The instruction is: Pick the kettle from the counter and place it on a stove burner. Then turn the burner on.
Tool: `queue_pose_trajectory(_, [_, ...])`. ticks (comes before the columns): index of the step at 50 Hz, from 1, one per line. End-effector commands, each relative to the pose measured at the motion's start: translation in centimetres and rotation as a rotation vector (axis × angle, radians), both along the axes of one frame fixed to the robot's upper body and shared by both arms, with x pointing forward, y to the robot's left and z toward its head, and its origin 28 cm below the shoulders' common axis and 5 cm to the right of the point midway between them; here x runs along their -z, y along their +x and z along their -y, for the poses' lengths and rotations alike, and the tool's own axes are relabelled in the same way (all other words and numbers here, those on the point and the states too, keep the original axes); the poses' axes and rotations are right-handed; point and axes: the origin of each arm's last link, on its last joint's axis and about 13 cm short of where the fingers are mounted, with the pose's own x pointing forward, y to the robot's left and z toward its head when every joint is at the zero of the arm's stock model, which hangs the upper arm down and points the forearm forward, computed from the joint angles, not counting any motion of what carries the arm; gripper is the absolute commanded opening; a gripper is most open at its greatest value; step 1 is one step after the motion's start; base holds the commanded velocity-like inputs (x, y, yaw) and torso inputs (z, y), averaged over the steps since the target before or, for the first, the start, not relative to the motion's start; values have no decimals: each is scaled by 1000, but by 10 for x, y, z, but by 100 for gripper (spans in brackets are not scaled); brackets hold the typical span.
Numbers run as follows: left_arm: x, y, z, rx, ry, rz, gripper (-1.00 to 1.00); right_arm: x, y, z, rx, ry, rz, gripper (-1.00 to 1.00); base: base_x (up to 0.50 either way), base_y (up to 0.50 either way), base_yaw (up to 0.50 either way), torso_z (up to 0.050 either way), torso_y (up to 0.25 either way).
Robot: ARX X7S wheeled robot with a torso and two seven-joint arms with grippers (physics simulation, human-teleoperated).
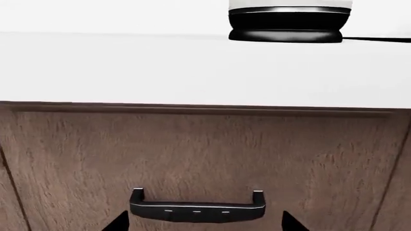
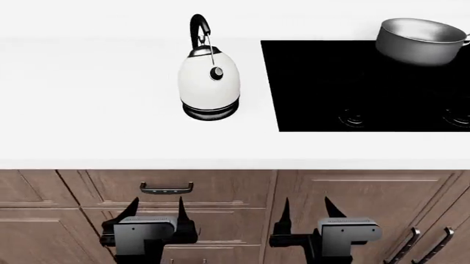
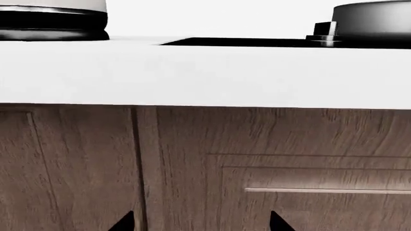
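Observation:
The white egg-shaped kettle [image 2: 209,82] with its black arched handle stands upright on the white counter [image 2: 96,110], just left of the black glass cooktop [image 2: 323,82]. Any burner ring on the glass is too faint to make out. In the left wrist view only the kettle's dark base [image 1: 286,26] shows; the right wrist view catches the same base [image 3: 51,26] at the frame's edge. My left gripper [image 2: 156,212] and right gripper [image 2: 309,212] hang low before the cabinet fronts, both open and empty, well short of the kettle.
A grey steel saucepan [image 2: 420,41] sits on the cooktop's far right part. Two round control dials [image 2: 354,117] [image 2: 459,116] lie near the cooktop's front edge. A black drawer handle [image 2: 166,189] sticks out below the counter edge, close to my left gripper.

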Motion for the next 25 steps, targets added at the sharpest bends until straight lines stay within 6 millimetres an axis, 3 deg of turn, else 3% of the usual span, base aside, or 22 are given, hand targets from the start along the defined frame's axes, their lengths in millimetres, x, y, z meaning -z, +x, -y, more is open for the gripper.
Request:
queue_pose_trajectory(1, [0,0,0,-2,-3,2,100,0,0,0,0,1,2,100,0,23,0,0,0])
queue_pose_trajectory(9, [-1,0,0,2,-24,12,100,0,0,1,3,10,1,100,0,0,0,2,0])
queue_pose_trajectory(25, [-2,-1,0,13,-32,12,100,-1,0,0,1,12,-2,100,0,0,0,50,0])
